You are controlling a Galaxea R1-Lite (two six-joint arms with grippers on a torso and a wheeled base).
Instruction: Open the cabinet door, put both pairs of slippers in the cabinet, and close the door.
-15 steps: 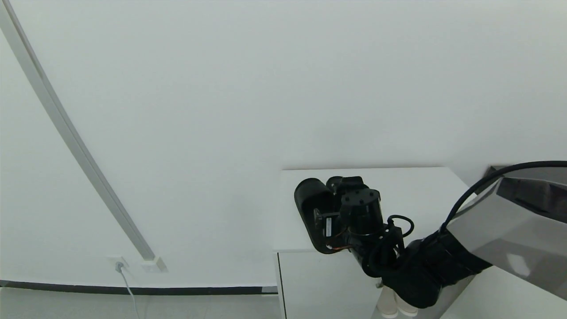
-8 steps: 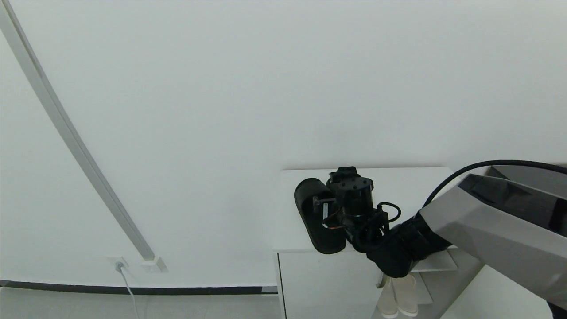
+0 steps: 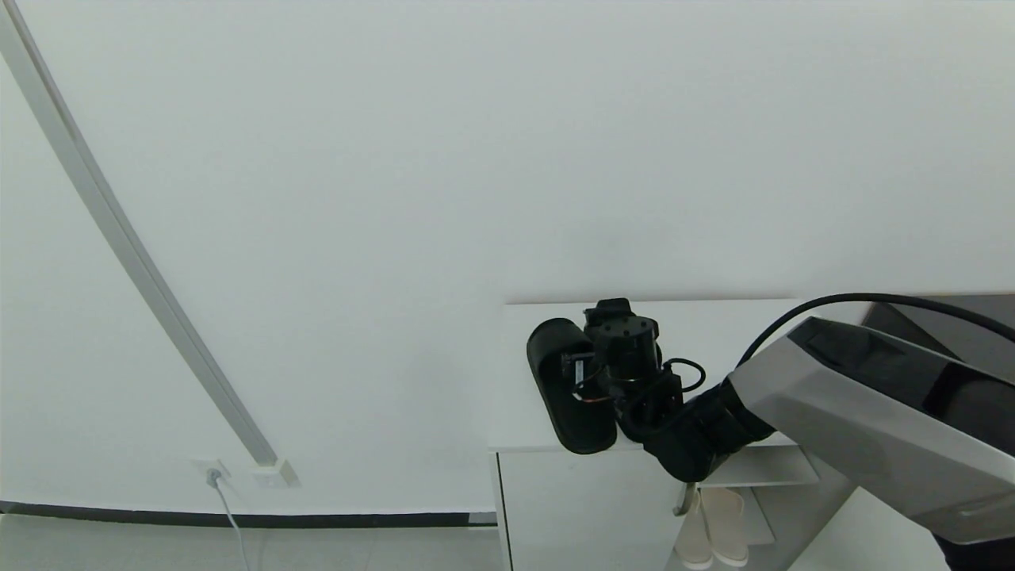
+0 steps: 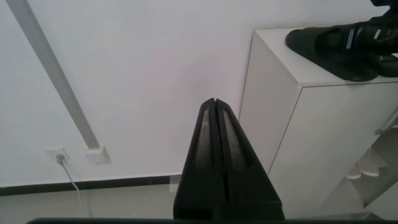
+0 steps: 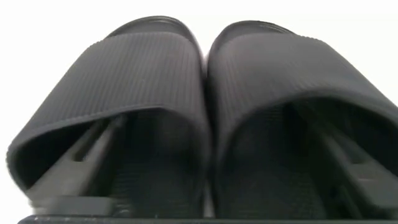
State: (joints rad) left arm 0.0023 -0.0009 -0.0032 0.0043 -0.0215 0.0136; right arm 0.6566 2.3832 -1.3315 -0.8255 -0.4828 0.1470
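- Black ribbed rubber slippers (image 3: pixel 567 396) lie as a pair at the 9 o'clock end of the white cabinet (image 3: pixel 737 333) top, heels at the 6 o'clock front edge. They look light, soft and bendy, with a grippy ribbed strap. The strap arches are the stiffest part and the natural place to hold, so the two can likely be pinched together and lifted as one.
- Left gripper (image 4: pixel 215 124) hangs off the cabinet's 9 o'clock side, near the wall. Its two fingers are pressed flat together and hold nothing.
- Right gripper (image 3: pixel 593 374) sits at 3 o'clock of the visible slipper, pushed in from the heel side. In the right wrist view one finger (image 5: pixel 93 149) lies under each strap, the slippers' touching inner walls between them. The jaws look spread wide, not yet squeezing, as far as I can judge.
- Cream slippers (image 3: pixel 711 535) stand side by side at 5 o'clock, low in the open compartment.
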